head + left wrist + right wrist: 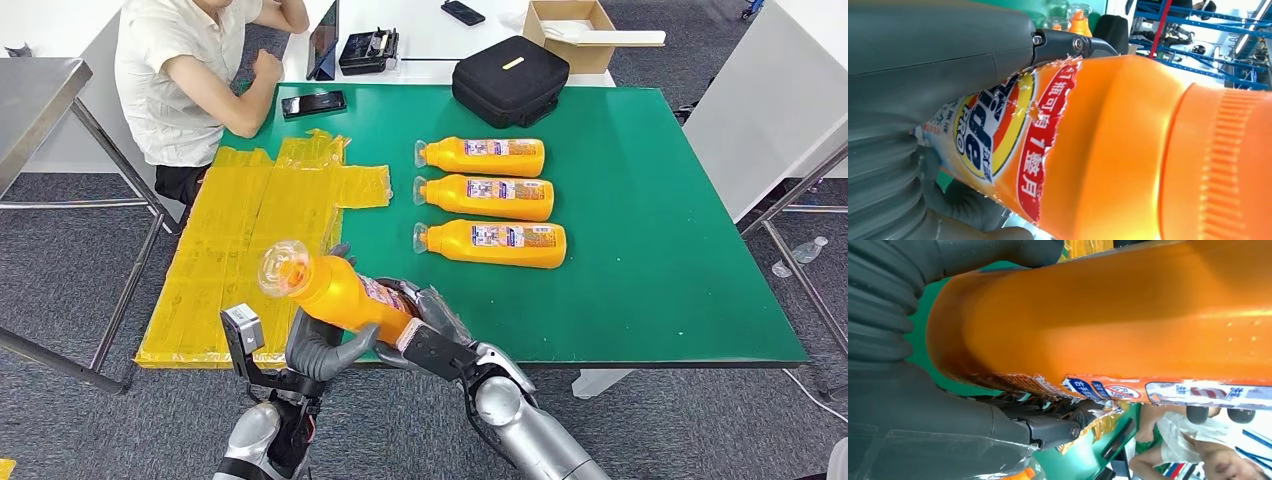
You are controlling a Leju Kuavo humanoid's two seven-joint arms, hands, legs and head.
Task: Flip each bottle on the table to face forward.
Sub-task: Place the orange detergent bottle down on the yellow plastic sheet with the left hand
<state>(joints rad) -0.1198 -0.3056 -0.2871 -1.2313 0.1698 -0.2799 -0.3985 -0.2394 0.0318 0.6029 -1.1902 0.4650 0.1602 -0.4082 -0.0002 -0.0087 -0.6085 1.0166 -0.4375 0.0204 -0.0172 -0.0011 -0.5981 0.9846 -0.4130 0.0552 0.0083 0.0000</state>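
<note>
Three bottles (487, 193) lay in a row mid-table (640, 280), labels up, seemingly done; the fourth bottle (335, 291) hung above the near edge, gripped by the left hand (322, 347) and the right hand (425, 325) together, not yet placed.

Four orange bottles are showing: three (482, 156) (485, 196) (492, 243) are lying in a column at frame centre, one (335, 290) is held in the air lower left. Two phones (313, 103) (463, 12) are lying near the top, beside one black case (510, 80) and one cardboard box (575, 30).

Three bottles (486, 194) right of sheet (255, 240)
</note>
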